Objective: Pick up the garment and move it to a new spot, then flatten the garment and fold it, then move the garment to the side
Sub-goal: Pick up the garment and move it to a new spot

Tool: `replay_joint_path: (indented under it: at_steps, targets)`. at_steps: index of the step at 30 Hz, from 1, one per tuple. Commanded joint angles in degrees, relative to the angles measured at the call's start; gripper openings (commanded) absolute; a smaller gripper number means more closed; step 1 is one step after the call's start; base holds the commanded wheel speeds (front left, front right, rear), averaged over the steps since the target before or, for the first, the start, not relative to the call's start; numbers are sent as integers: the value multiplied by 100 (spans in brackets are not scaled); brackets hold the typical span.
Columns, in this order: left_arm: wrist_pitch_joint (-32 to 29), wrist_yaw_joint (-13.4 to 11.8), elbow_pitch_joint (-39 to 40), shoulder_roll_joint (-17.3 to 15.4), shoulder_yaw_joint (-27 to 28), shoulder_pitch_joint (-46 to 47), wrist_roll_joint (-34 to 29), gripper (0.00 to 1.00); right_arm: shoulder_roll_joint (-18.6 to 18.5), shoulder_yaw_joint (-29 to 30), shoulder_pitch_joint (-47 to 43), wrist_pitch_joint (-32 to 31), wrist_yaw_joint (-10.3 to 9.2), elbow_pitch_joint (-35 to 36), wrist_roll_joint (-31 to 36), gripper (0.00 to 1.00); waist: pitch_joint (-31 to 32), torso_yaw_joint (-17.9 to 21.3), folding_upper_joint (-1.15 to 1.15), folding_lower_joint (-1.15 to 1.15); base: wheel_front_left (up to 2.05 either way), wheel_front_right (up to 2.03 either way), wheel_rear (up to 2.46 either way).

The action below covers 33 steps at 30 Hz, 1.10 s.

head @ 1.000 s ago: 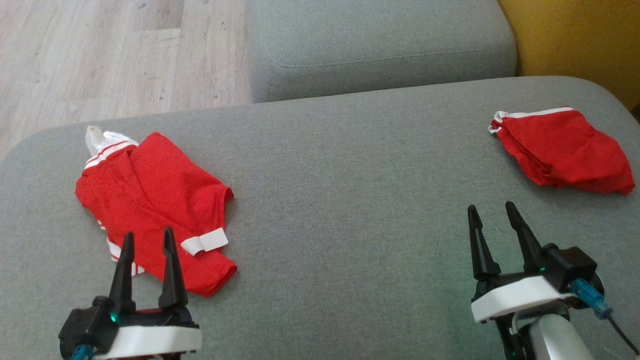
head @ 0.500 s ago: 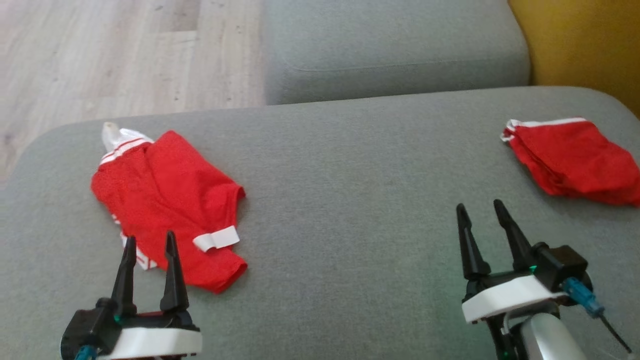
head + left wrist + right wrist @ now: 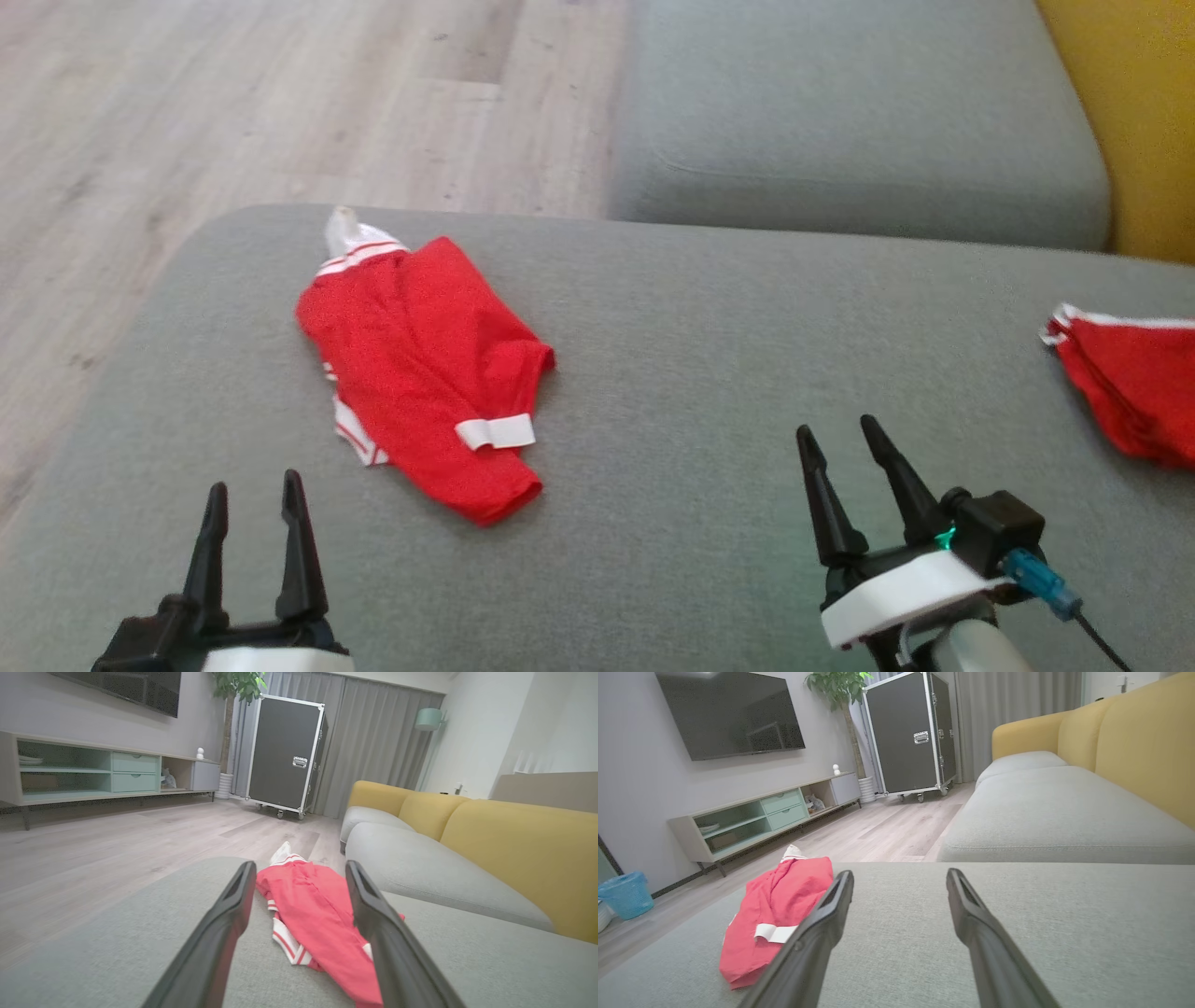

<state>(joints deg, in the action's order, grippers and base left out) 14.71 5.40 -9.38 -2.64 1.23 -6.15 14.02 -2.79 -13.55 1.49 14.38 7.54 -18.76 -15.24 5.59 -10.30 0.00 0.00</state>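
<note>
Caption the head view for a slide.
Left gripper and right gripper, both open, above grey sofa; crumpled red garment ahead of left gripper.

garment (image 3: 425, 373) — red, white trim | rumpled, partly folded over | on grey cushion (image 3: 709, 392) — left part

light: soft, even daylight | head view: slightly blurred | wrists: wide-angle warp

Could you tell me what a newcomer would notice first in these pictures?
The bright red garment with white trim stands out, lying rumpled on the grey sofa seat just ahead of the open left gripper. A second red garment lies at the head view's right edge, beyond the open right gripper. The yellow backrest behind the seat also draws the eye.
</note>
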Motion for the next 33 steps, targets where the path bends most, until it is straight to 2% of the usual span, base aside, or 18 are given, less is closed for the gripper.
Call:
replay_joint_path:
  at_steps: [1, 11, 16, 20, 21, 23, 24, 26, 30, 33]
  targets:
    - [29, 23, 166, -23, 226, 204, -71, 100, -9, -162, 117, 62, -5, 156, -54, 100, 86, -170, 0, 0, 0, 0, 0]
    - [29, 97, 108, -53, 324, 231, -186, 100, -9, -243, 112, 62, -5, 130, -103, 100, -29, -239, 0, 0, 0, 0, 0]
    - [-51, 160, -213, -340, 102, 693, -218, 100, -9, -153, 198, 62, -5, 162, -44, 100, -307, -86, 0, 0, 0, 0, 0]
    - [-688, 198, -525, -689, -411, 1346, -136, 100, -9, -7, 342, 62, -5, 223, 46, 100, -641, 43, 0, 0, 0, 0, 0]
    - [-688, 198, -525, -689, -411, 1346, -136, 100, -9, -7, 342, 62, -5, 223, 46, 100, -641, 43, 0, 0, 0, 0, 0]
    - [-1165, 204, -652, -908, -928, 1668, 12, 100, -9, 68, 412, 62, -5, 247, 77, 100, -798, 102, 0, 0, 0, 0, 0]
    - [-1537, 206, -750, -1128, -1372, 1976, 227, 100, -9, 117, 480, 62, -5, 276, 104, 100, -947, 160, 0, 0, 0, 0, 0]
    - [-1863, 207, -845, -1312, -1791, 2240, 482, 100, -9, 140, 551, 62, -5, 302, 125, 100, -1090, 222, 0, 0, 0, 0, 0]
    - [-2300, 207, -1092, -1566, -2391, 2645, 929, 100, -9, 172, 677, 62, -5, 349, 154, 100, -1334, 342, 0, 0, 0, 0, 0]
    - [-2536, 208, -1399, -1649, -2586, 2858, 1133, 100, -9, 192, 760, 62, -5, 369, 156, 100, -1463, 423, 0, 0, 0, 0, 0]
